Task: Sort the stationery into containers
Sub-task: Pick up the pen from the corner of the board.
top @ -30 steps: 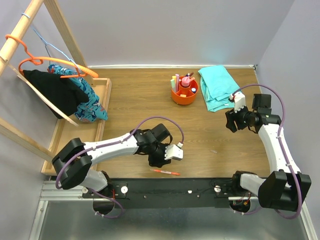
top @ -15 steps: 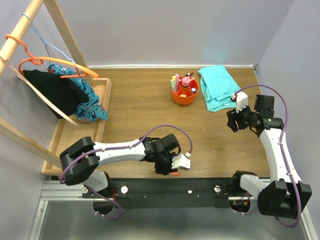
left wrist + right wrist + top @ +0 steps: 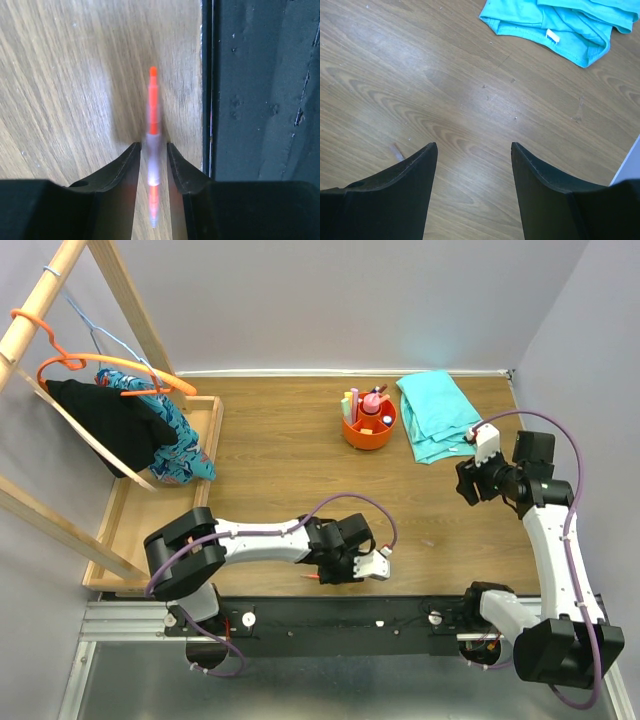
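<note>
Where the wooden surface (image 3: 280,460) meets the black rail (image 3: 260,100) at its near edge, item one: a red pen (image 3: 153,100) with a pale middle section. It lies flat on the wood, parallel to the rail and just beside it.

Left pincer (image 3: 153,145): set low over the pen, one finger on each side of the pale section, the gap narrowed almost to the barrel's width. The pen is blurred in the left wrist view, and whether the fingers actually press on it cannot be told. From above, only one red end of the pen shows beyond the left wrist.

Item two: round orange tub (image 3: 366,439), upright at the far middle of the surface, well apart from the pen. Standing in it:
- a pink bottle (image 3: 372,405)
- yellow and green highlighters (image 3: 349,402) at its left side
- a blue-capped bottle (image 3: 386,420) at its right side

Which compartment each occupies cannot be made out.

Item three: teal cloth (image 3: 435,415), crumpled, just beside the tub on its right.

Right pincer (image 3: 472,165): released, fingers spread wide with nothing between them. It is held above bare wood near the right edge, with the cloth's hem beyond its tips.

Item four: wooden tray (image 3: 150,510) at the left edge, carrying a slanted wooden rack (image 3: 40,302). On the rack are an orange hanger (image 3: 65,363), a black garment (image 3: 100,418) and a blue patterned garment (image 3: 180,445).
</note>
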Tool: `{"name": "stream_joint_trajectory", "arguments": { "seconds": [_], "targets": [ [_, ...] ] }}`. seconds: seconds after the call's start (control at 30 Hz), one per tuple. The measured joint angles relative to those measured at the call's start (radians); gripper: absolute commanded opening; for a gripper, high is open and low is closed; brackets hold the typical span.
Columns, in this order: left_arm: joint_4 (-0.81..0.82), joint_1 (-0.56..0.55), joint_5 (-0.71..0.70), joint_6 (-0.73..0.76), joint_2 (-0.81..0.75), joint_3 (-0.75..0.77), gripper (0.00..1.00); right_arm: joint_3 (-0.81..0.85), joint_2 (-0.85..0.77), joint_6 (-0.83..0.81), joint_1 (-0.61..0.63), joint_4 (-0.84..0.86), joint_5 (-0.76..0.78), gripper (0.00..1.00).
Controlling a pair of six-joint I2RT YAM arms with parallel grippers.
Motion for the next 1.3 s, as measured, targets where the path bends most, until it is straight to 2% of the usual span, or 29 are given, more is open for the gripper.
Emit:
{"name": "stream_joint_trajectory", "arguments": {
  "seconds": [0.1, 0.23, 0.53, 0.7, 0.83, 1.03, 1.2, 1.3],
  "targets": [
    [0.005, -0.026, -0.031, 0.002, 0.002, 0.001, 0.33, 0.000, -0.019, -0.002, 0.000, -0.005, -0.003, 0.68],
    [0.014, -0.058, -0.068, 0.012, 0.007, 0.002, 0.24, 0.002, -0.027, -0.003, 0.000, -0.005, -0.010, 0.68],
    [0.013, -0.063, -0.069, 0.027, 0.009, 0.004, 0.11, 0.005, -0.056, 0.000, 0.000, -0.018, -0.029, 0.68],
    [-0.010, -0.063, -0.063, 0.041, 0.010, 0.013, 0.08, 0.019, -0.062, 0.032, 0.000, -0.032, -0.039, 0.68],
    [-0.120, -0.033, -0.022, 0.058, 0.010, 0.071, 0.07, 0.030, -0.062, 0.037, 0.000, -0.060, -0.062, 0.68],
    [-0.208, 0.126, 0.054, 0.075, 0.000, 0.191, 0.07, 0.030, -0.058, 0.041, 0.000, -0.076, -0.069, 0.68],
    [-0.263, 0.315, 0.138, 0.071, -0.009, 0.290, 0.07, 0.041, -0.009, 0.138, 0.000, -0.075, -0.127, 0.70],
    [-0.278, 0.427, 0.221, 0.035, -0.011, 0.374, 0.07, 0.089, 0.047, 0.224, 0.000, -0.063, -0.218, 0.70]
  ]
}}
